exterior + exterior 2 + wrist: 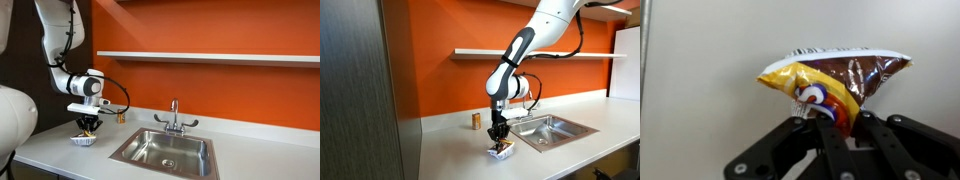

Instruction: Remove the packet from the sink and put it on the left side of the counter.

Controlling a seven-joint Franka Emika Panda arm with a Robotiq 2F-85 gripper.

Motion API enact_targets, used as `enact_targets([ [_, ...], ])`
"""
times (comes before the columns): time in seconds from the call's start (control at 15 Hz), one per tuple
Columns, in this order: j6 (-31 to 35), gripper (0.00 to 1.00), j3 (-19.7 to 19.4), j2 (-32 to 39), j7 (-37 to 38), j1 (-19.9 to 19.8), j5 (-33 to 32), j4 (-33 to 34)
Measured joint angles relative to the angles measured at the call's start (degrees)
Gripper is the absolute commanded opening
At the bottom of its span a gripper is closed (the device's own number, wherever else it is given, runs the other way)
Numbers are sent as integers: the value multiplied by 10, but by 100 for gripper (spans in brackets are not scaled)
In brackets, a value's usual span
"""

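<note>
black gripper (830,120) was clamped on the yellow-and-brown packet (835,80), which was down at the light-grey counter (50,158), out of the steel sink (165,152) and well apart from it; a small can (476,121) stood farther back by the orange wall (220,35).
</note>
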Motion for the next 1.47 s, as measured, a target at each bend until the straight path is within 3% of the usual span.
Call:
enact_targets([
  [0.33,0,88,0,17,0,-2,0,16],
  [0.47,0,100,0,19,0,-2,0,18],
  [0.93,-4,100,6,-8,1,-2,-2,28],
  [1.47,-39,100,2,-117,32,-3,-4,1],
])
